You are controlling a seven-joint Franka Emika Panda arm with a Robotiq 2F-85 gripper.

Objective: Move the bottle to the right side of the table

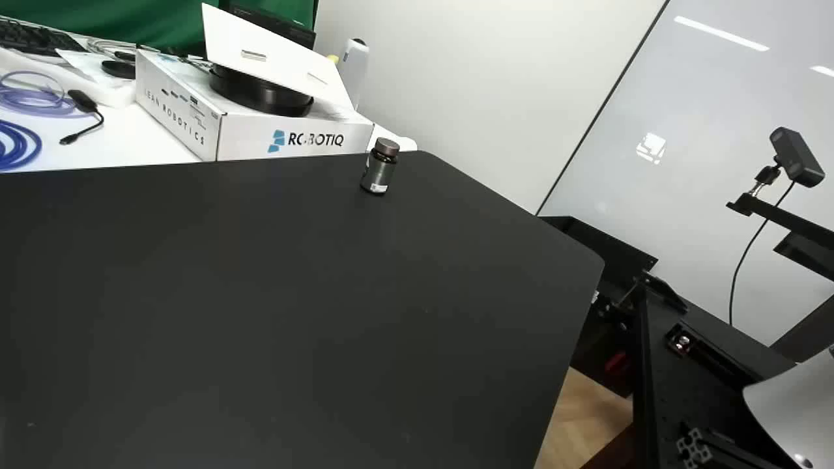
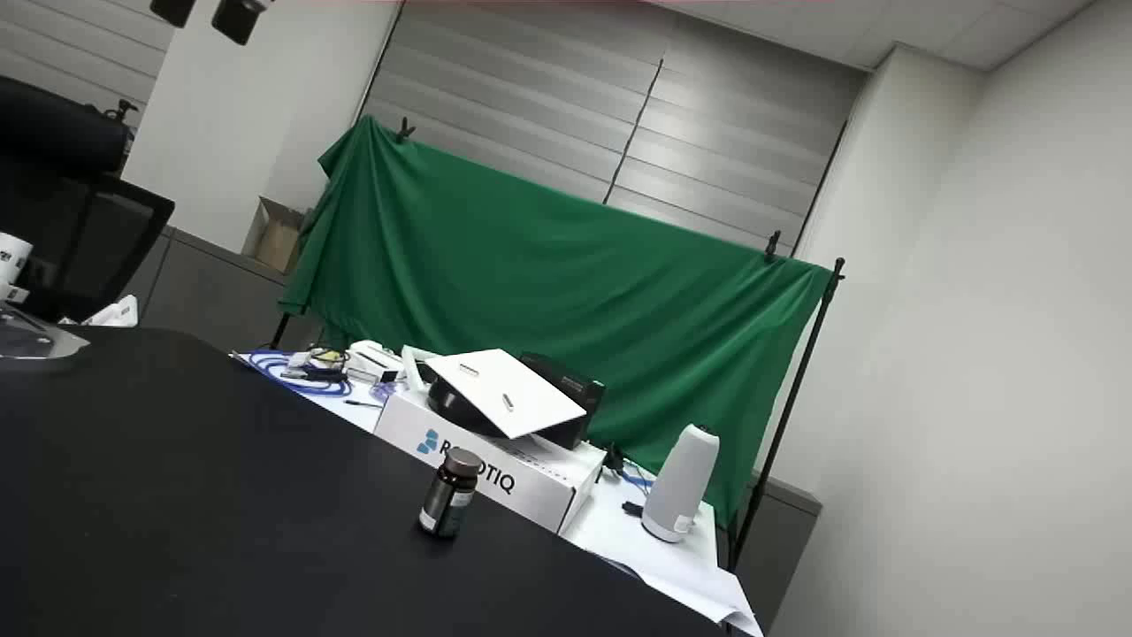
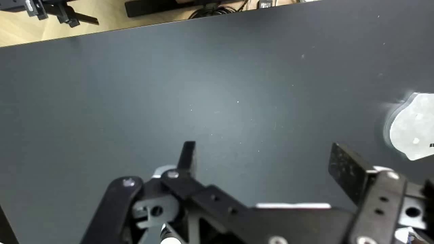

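The bottle (image 1: 379,168) is small and dark with a grey cap. It stands upright near the far edge of the black table (image 1: 260,293), by that table's rounded corner. In an exterior view the bottle (image 2: 449,495) stands in front of the white box. My gripper (image 3: 262,147) is open and empty in the wrist view, high over bare table top. Its dark fingertips (image 2: 203,16) also show at the top left of an exterior view, far from the bottle. A small dark thing with a white round end (image 3: 170,239) shows behind the gripper's linkage; I cannot tell if it is the bottle.
A white Robotiq box (image 1: 296,137) with a tilted white panel stands on the white surface beyond the table edge. Blue cables (image 1: 16,146) lie at its left. A clear plastic piece (image 3: 412,127) lies on the table. A mounted camera (image 1: 796,156) stands beside the table.
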